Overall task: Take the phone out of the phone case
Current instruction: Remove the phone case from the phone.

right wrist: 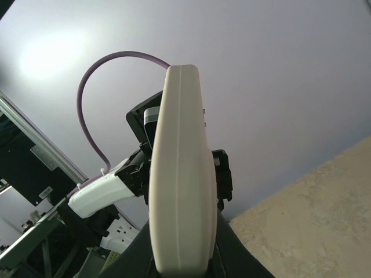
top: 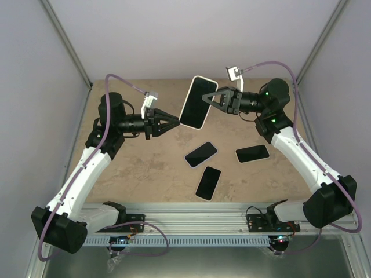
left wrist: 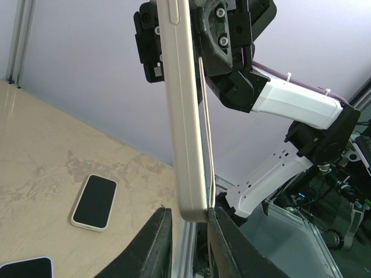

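Note:
The phone [top: 200,97], dark screen up, sits in its white phone case [top: 192,123] and hangs in the air over the table's back. My right gripper [top: 206,98] is shut on the case's right long edge; in the right wrist view the case [right wrist: 181,174] stands edge-on between the jaws of this gripper [right wrist: 178,249]. My left gripper [top: 175,123] is at the lower left corner. Seen from the left wrist, the left gripper [left wrist: 188,211] straddles the bottom corner of the case [left wrist: 185,116], open narrowly: one finger touches it, the other stands a sliver away.
Three more phones lie on the tan table: one in a white case [top: 201,154], a dark one [top: 208,183] nearer the front, and another white-cased one [top: 253,153] on the right. Grey walls close in the back and sides. A metal rail [top: 191,223] runs along the front.

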Controlling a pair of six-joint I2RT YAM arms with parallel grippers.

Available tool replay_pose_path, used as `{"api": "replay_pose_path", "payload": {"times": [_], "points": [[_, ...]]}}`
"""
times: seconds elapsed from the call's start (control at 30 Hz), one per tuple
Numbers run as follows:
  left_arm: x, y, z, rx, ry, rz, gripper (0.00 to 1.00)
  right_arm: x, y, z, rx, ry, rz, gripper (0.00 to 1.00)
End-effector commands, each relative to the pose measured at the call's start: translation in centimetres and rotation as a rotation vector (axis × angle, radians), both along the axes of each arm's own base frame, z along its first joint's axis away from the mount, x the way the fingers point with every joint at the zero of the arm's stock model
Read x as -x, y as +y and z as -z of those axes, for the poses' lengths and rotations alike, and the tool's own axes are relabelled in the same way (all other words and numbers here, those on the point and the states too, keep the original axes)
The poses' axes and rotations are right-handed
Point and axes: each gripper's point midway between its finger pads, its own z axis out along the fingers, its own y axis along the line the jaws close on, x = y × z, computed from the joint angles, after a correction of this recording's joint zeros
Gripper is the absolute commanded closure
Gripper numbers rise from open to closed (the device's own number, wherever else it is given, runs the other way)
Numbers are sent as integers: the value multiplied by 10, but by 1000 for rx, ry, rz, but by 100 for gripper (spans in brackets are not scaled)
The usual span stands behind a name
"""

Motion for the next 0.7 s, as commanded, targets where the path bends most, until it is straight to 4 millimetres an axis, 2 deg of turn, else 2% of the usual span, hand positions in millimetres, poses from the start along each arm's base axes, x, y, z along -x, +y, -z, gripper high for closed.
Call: {"api": "replay_pose_path", "payload": {"times": [0.0,0.67], "points": [[-23,6,13,-37,28,-110,82,36,-9,-38,-65,-122,-61,99],[-43,7,31,-76,80,-189,84,53,-5,-45,-80,-162,-121,99]]}}
